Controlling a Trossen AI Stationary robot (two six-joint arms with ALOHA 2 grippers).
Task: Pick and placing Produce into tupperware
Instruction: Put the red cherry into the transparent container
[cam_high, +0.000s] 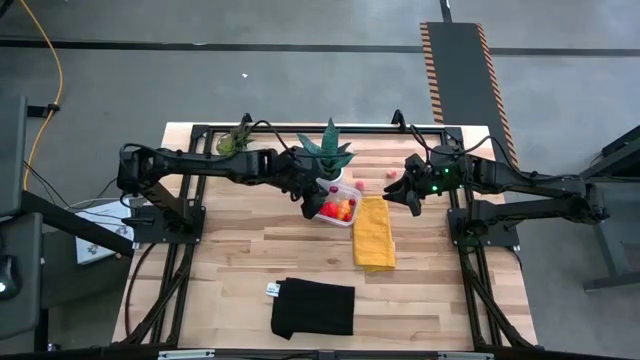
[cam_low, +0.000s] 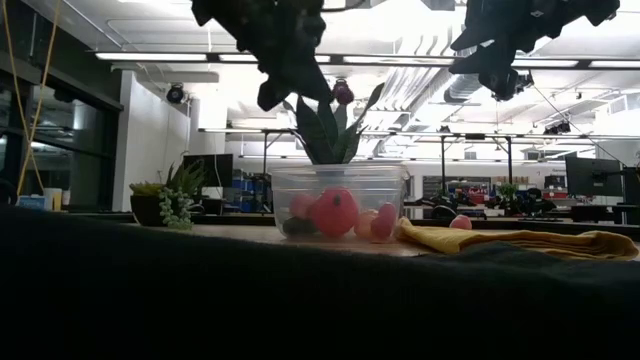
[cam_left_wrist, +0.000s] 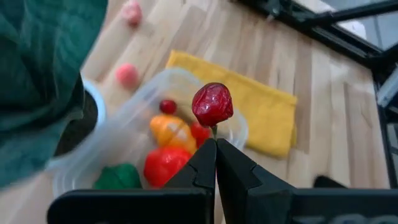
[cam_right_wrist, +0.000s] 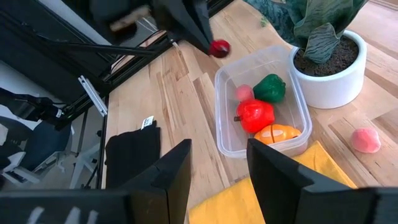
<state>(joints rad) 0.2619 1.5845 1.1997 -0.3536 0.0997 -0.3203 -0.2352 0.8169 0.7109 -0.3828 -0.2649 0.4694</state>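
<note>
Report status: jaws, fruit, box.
Left gripper shut on dark red fruit by its stem, above the box. Right gripper empty, jaws apart, over the yellow cloth. Potted plant crowds the box.

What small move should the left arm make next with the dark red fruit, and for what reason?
Probably lower a little, then open. The left gripper has its jaws shut on the stem of the dark red fruit, which hangs over the clear tupperware where other produce already lies. The right gripper waits open, off to the side.

Tupperware (cam_high: 341, 207) btwn potted plant (cam_high: 329, 158) & cloth (cam_high: 374, 232); produce (cam_right_wrist: 255, 116) inside.
</note>
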